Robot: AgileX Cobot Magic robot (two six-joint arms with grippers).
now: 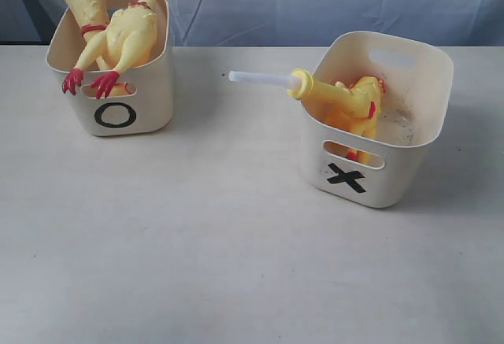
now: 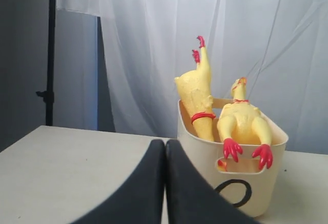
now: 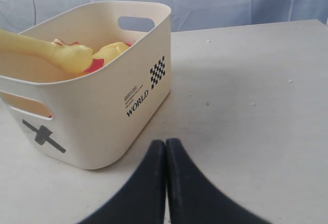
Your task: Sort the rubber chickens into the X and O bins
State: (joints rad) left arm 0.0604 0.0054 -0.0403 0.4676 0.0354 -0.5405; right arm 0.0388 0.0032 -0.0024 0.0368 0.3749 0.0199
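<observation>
The O bin (image 1: 150, 100) stands at the back left and holds two yellow rubber chickens (image 1: 130, 37), red feet hanging over its front rim. In the left wrist view the O bin (image 2: 205, 167) and its chickens (image 2: 243, 124) lie just beyond my left gripper (image 2: 165, 144), which is shut and empty. The X bin (image 1: 394, 175) at the right holds one chicken (image 1: 350, 104) and a yellow toy whose white tube (image 1: 260, 80) pokes out over the rim. My right gripper (image 3: 165, 144) is shut and empty, beside the X bin (image 3: 128, 106). Neither gripper shows in the exterior view.
A pale table (image 1: 197, 242) carries both bins. White curtains (image 2: 205, 29) hang behind, and a dark stand (image 2: 50, 55) rises past the table's far edge in the left wrist view.
</observation>
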